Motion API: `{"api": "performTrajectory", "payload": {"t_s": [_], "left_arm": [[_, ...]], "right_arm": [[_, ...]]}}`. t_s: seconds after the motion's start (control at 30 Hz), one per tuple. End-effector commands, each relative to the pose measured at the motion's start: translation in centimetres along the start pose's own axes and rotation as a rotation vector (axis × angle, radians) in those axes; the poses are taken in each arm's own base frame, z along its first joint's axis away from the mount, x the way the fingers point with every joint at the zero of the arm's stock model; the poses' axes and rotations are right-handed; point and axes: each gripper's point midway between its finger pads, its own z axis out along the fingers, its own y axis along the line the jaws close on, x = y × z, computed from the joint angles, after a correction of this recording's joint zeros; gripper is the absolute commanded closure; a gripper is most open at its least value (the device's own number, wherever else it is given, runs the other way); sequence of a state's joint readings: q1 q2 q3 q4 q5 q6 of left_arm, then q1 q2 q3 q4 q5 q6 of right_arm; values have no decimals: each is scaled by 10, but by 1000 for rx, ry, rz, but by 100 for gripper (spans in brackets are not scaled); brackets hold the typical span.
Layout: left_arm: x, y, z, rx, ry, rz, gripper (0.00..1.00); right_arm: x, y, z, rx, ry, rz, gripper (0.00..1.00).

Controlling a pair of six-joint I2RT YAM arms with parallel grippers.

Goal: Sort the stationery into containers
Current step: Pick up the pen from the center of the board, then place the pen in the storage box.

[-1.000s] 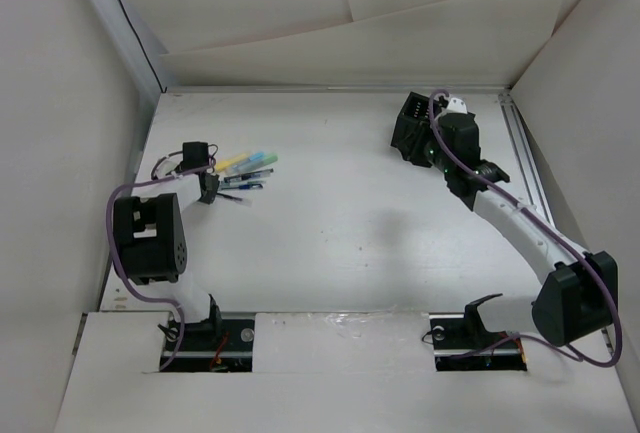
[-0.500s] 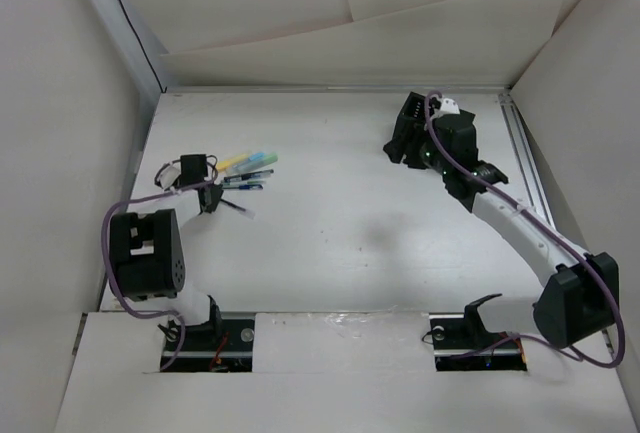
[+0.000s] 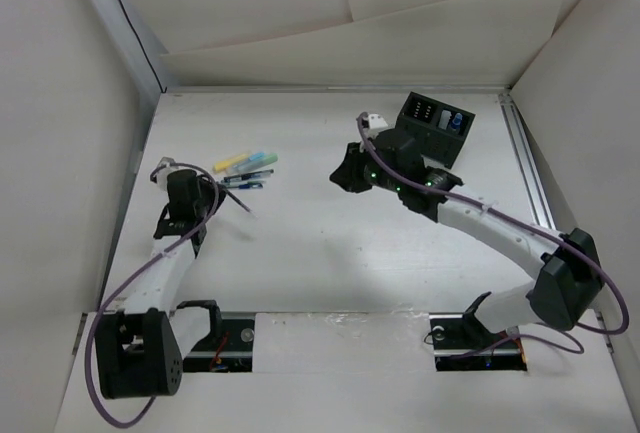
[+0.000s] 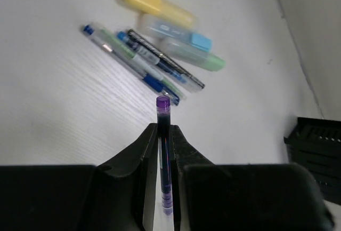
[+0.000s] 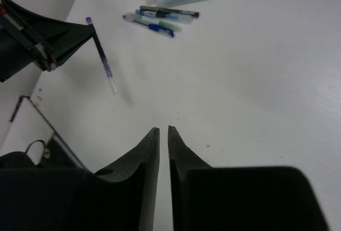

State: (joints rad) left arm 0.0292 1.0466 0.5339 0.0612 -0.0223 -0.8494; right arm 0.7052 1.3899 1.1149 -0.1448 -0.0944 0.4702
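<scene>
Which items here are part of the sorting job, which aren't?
Job:
- purple pen held in left gripper
- yellow highlighter, blue highlighter, green highlighter
- loose pens beside them
- black organiser box

Not job:
- purple cables on the arms

A robotics lab test cell: a plain white desk (image 3: pixel 330 243) fenced by white foam-board panels (image 3: pixel 400 23), with two arms bolted at its near edge.

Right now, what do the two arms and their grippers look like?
Both arms have white link tubes with black joint housings, and a purple cable loops along each. The left gripper and right gripper have black, tapered fingers.
</scene>
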Motion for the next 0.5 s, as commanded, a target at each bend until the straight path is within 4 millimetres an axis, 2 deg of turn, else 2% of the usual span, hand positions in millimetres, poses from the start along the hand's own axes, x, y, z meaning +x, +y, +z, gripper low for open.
{"api": "performTrajectory", "payload": {"t_s": [0.0,0.03,0.07,0.1,0.17,0.23,0.27,0.3,0.33,0.37,0.47], "left_arm": [[1,-24,-11,155,6,88,100],[-3,-38,-15,218,-6,99,100],[3,-39,-17,254,9,103,100],[11,-47,-21,314,48,110,100],[10,-68,-28,439,32,126,100],[16,-84,-37,556,52,159,100],[18,-87,-36,578,65,165,100],[24,-89,-38,606,81,175,100],[31,-96,-44,665,112,182,100],[26,-107,-52,735,85,190,100],[36,-114,-56,820,126,223,100]], "right_arm": [[-25,34,4,-85,-57,-12,86],[-22,47,3,-127,-45,-33,89],[-20,55,6,-152,-38,-39,98],[-19,57,5,-161,-32,-40,100],[-22,66,7,-212,-43,-55,100],[-23,72,5,-249,-45,-69,90],[-22,74,5,-259,-40,-80,82],[-23,76,8,-278,-49,-99,68],[-20,76,13,-286,-43,-108,63],[-19,77,16,-294,-39,-109,60],[-25,72,28,-301,-35,-103,55]]}}
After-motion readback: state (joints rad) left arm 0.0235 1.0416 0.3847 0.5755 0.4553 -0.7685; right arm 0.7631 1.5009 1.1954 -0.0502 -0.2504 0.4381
